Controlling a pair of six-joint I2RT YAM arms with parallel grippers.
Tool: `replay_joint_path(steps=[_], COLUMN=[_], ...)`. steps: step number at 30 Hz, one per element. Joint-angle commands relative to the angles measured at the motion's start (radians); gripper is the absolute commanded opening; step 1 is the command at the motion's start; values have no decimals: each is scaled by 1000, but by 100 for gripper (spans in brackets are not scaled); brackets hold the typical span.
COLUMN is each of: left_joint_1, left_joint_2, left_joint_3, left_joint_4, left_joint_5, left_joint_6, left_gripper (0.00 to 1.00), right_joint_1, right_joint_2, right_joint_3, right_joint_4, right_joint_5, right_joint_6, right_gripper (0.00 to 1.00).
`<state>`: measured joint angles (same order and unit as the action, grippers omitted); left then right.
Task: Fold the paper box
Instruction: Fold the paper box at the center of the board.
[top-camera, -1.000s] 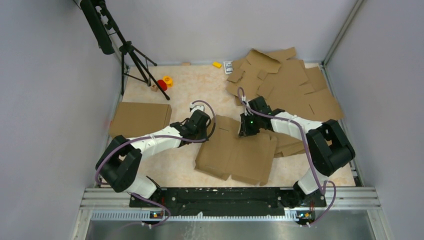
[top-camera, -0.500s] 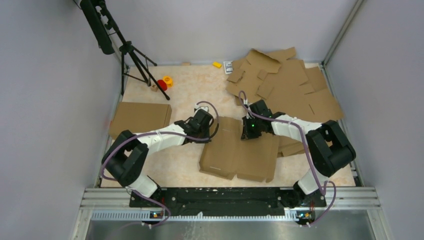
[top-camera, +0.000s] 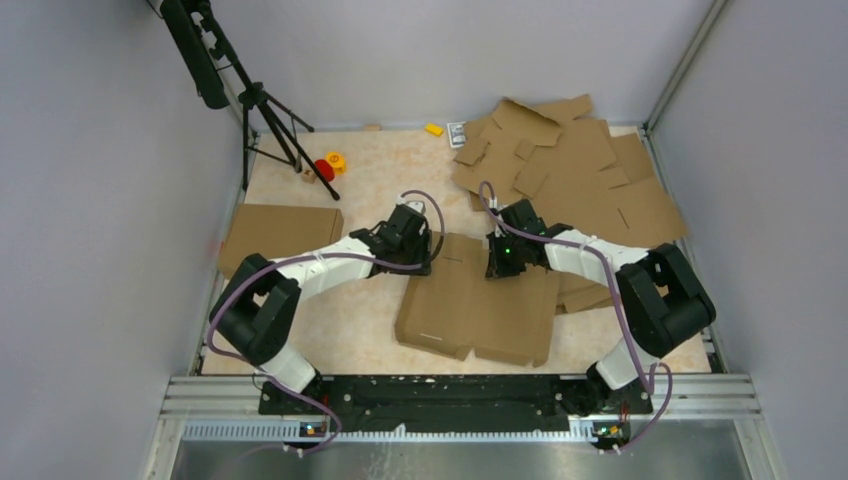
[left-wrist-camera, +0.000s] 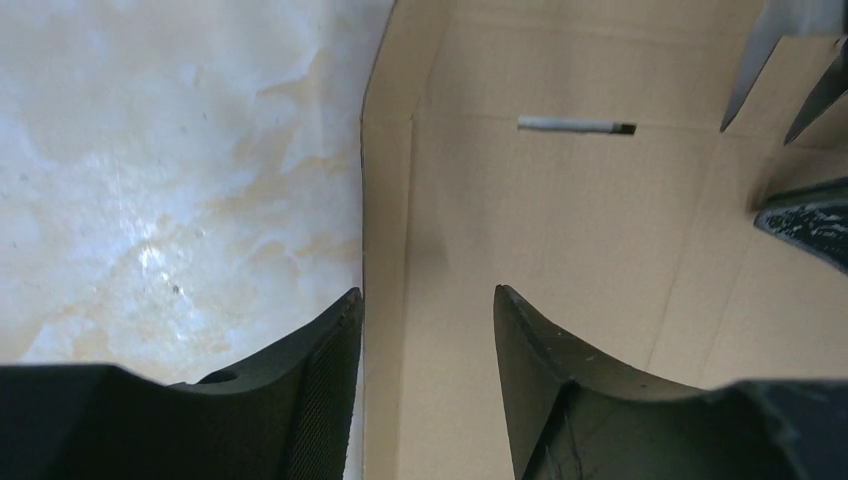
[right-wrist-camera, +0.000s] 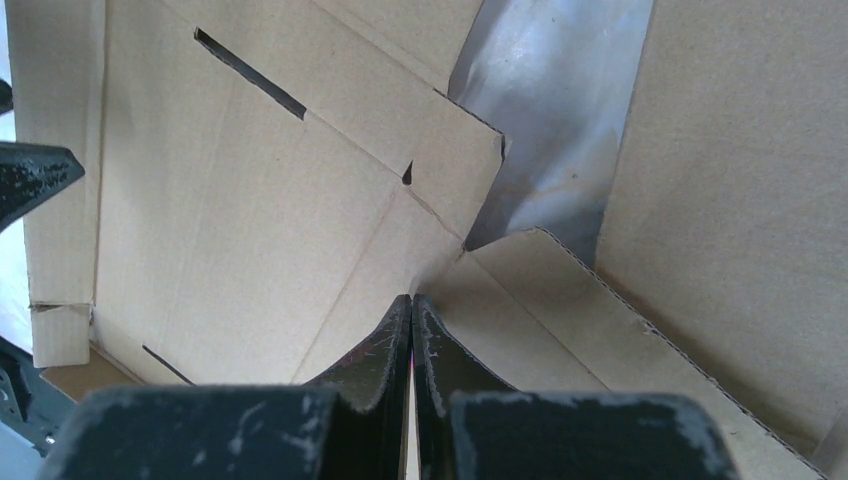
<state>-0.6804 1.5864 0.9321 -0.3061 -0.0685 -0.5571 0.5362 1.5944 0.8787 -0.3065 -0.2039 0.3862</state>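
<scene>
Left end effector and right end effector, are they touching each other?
Apart. Top external view shows bare paper box between left end effector and right end effector.

Top view: a fixed camera above and behind both arm bases, looking down over the whole pale marbled tabletop. Left wrist view: very close, looking past the left gripper at the left edge of the flat brown corrugated cardboard box blank. Right wrist view: equally close, past the right gripper, onto the same blank's slotted flaps. All three views share that blank.
</scene>
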Motion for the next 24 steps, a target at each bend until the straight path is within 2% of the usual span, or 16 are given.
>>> replay_joint_path(steps=[1, 5, 8, 12, 16, 24], left_joint_1=[31, 110, 166, 185, 202, 202], left_joint_2=[39, 96, 113, 148, 235, 215], left_joint_3=[68, 75, 72, 102, 204, 176], left_joint_4=[51, 145, 210, 235, 154, 205], left_joint_5=[58, 245, 369, 415, 445, 471], left_joint_6=[71, 105, 122, 179, 195, 189], left_gripper=[53, 54, 58, 65, 64, 63], right_joint_1=[13, 11, 12, 11, 11, 15], right_joint_2=[-28, -17, -1, 14, 29, -2], right_joint_3=[17, 13, 17, 23, 28, 29], right_joint_4=[8, 15, 14, 13, 26, 77], right_joint_5=[4, -1, -10, -8, -18, -120], right_joint_6=[-8, -12, -20, -29, -26, 14], right_gripper=[0, 0, 0, 0, 0, 0])
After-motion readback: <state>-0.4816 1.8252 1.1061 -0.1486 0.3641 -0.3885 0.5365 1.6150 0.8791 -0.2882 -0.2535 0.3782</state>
